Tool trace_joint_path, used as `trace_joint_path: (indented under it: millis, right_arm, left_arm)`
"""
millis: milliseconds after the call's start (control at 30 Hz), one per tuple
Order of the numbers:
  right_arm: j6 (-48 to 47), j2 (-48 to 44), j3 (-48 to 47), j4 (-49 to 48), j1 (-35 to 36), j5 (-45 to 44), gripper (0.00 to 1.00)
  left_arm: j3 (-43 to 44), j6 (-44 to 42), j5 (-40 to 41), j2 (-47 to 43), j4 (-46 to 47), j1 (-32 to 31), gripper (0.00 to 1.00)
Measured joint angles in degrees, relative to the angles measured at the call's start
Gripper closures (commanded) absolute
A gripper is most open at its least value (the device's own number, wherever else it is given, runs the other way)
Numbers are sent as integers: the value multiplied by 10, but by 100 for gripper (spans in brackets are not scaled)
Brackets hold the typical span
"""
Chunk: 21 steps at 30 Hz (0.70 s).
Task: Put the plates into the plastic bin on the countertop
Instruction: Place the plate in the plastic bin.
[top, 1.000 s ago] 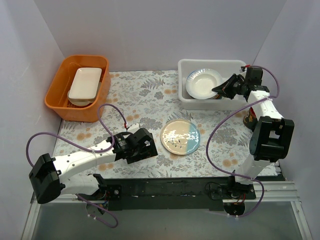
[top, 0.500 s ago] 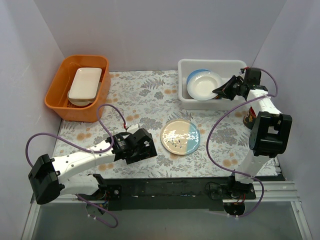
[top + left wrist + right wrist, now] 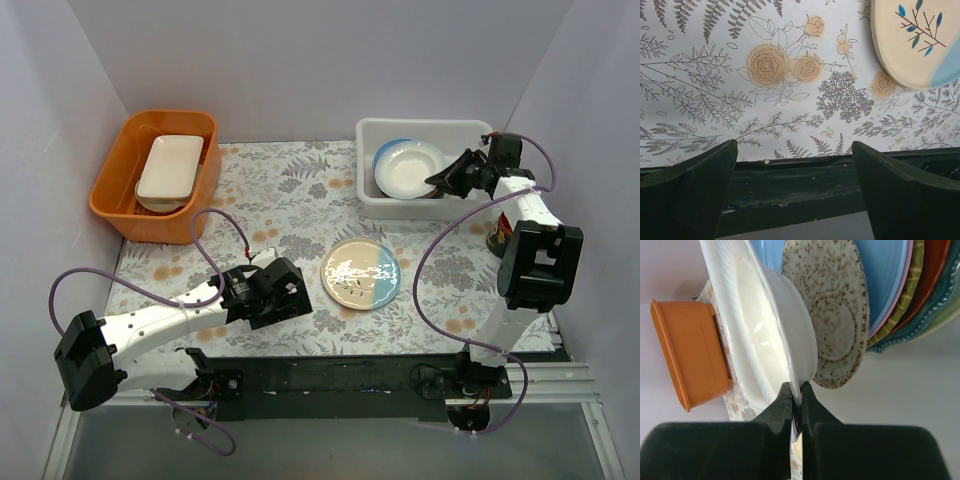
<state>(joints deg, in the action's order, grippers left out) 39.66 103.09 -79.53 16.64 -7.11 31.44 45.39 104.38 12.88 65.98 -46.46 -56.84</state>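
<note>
While the orange tub (image 3: pixel 155 175) is sitting at far left, the left gripper (image 3: pixel 794 150) is hanging wide open, holding nothing, low over the countertop (image 3: pixel 300 190). 1 cream-and-blue plate (image 3: pixel 360 273) is lying flat at centre. At right, the right gripper (image 3: pixel 795 390) is pinching the white plate (image 3: pixel 410 168) by its rim, tilted over other plates (image 3: pixel 880 290) in the plastic bin (image 3: pixel 420 127). Glazed ceramic: stiff, slick, chippable, prob. heavy, so the rim is looking like the best hold.

Countertop (image 3: pixel 290 200): grey-and-white leaf print with orange flowers.
Plastic bin (image 3: pixel 372 205): white, rectangular, at the countertop's far right.
White plate (image 3: pixel 408 168): deep, glossy, tilted on edge inside the bin.
Stacked plates (image 3: pixel 832 310): speckled, light blue, pink, red-brown, teal scalloped; on edge just behind it.
Cream-and-blue plate (image 3: pixel 360 273): 1, flat on the countertop, in front of the bin and apart from it.
</note>
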Motion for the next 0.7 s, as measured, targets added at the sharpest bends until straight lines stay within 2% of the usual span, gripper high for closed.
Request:
trace_joint_path:
  millis: [333, 700]
  right_arm:
    - [4, 48, -69, 12, 0, -7, 99]
    - [17, 81, -67, 7, 0, -17, 97]
  left_arm:
    - [0, 5, 0, -2, -5, 0, 2]
    - [0, 4, 0, 0, -13, 0, 2]
